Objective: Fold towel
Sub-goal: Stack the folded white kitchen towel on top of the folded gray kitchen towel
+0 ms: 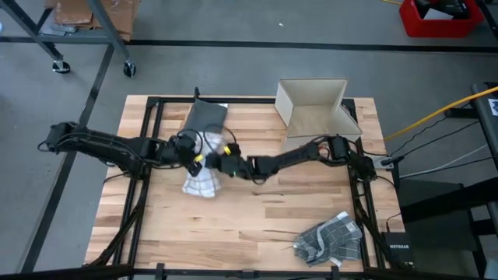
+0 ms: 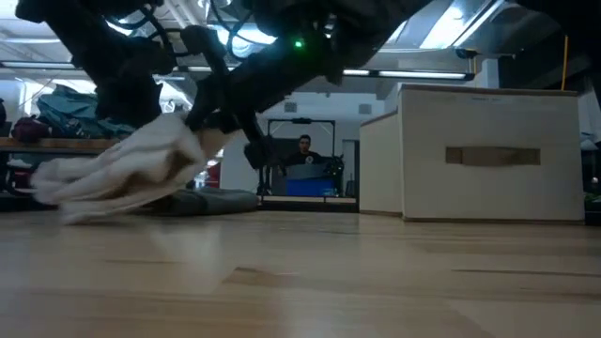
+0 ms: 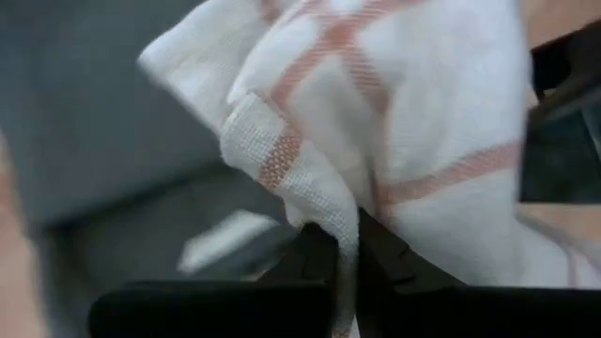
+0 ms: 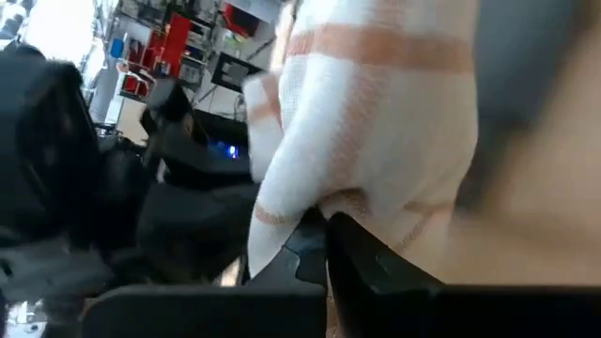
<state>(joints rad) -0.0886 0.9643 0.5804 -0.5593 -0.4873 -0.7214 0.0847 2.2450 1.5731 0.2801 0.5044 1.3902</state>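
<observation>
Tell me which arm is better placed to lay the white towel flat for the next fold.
Neither clearly: the left gripper and right gripper both pinch the white towel mid-table. Probably the right, with open wood table on its side; a grey towel lies near the left.

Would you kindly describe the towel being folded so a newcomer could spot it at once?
On the wooden table, look left of the open cardboard box, where the two arms meet. The white towel hangs bunched there, pinched by the left gripper and right gripper. Faint red stripes distinguish it from the dark grey cloth behind and the checked one.
</observation>
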